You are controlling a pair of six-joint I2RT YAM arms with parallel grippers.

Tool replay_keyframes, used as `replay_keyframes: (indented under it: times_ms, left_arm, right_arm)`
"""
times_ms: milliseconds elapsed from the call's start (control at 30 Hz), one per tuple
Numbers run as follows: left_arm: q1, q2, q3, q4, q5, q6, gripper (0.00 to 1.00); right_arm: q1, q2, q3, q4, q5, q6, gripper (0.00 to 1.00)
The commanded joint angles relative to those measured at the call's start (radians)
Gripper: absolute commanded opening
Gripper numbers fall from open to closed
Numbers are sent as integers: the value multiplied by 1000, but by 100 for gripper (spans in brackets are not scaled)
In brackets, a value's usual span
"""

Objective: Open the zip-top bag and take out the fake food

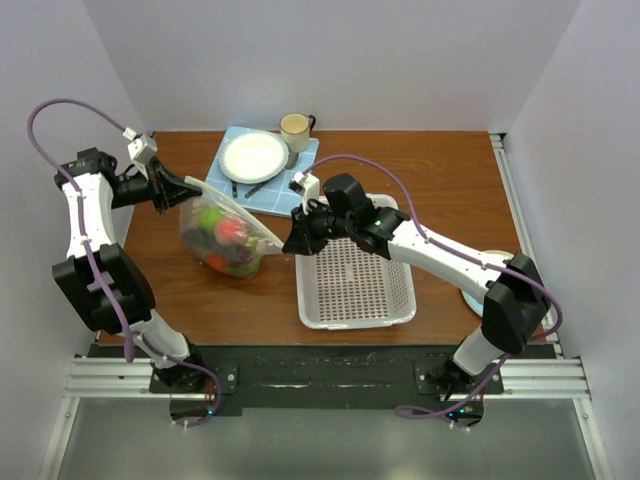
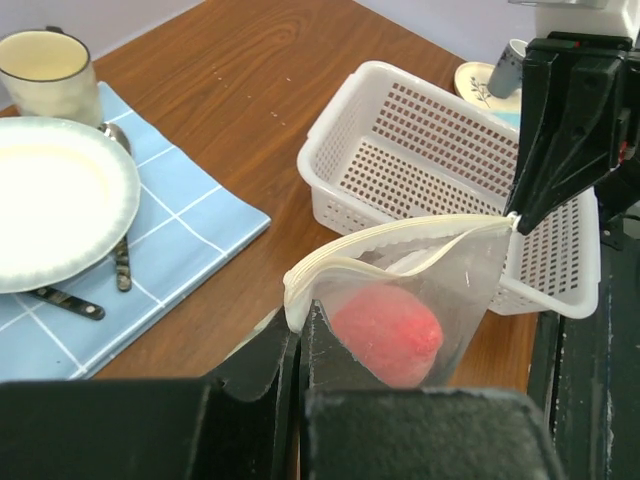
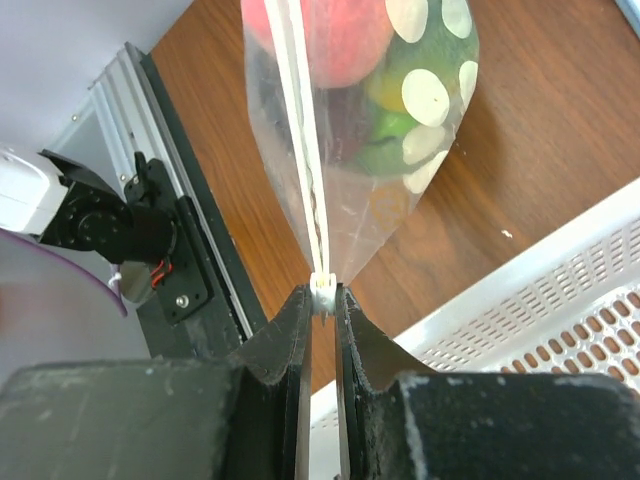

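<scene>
The zip-top bag (image 1: 228, 240) is hanging over the table (image 1: 200, 300), its white zip strip (image 2: 420, 225) stretching between the two top corners, the lips parting slightly toward one end. Its clear, white-dotted plastic is sagging under the fake food (image 1: 220, 228), which is bunching at the bottom: a red piece (image 2: 385, 335) uppermost, green, yellow and dark ones beneath.

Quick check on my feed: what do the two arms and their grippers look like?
Both the left arm and right arm have white links with bulky black joints. A purple cable runs along each. The left gripper and right gripper are black, with matte fingers.
</scene>
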Motion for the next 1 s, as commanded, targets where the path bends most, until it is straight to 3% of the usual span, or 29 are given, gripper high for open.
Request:
replay_keyframes:
  times_ms: [0,67,100,200,300,467,700,967]
  left_arm:
    - [3,-43,-32,21,59,31,0]
    - [-4,-53,-58,21,61,34,0]
    - [-19,-70,-67,21,58,36,0]
    - [-81,-108,-116,21,36,54,0]
    - [-138,-139,-147,23,18,57,0]
    - [-166,-159,-143,21,16,47,1]
    - [-166,-172,-146,21,-4,48,1]
    - [-168,-173,-146,21,-1,51,1]
  right_arm:
    - [-1,-42,-59,-1,6,20,0]
    - [-1,-40,-65,0,4,20,1]
    - [3,-37,-59,-4,6,18,22]
    - [6,-14,35,-67,14,0,60]
    - [10,9,167,-133,49,-34,75]
    - [10,67,309,-179,104,-81,76]
    - [10,151,335,-129,67,-65,56]
    - [5,171,295,-90,72,-58,46]
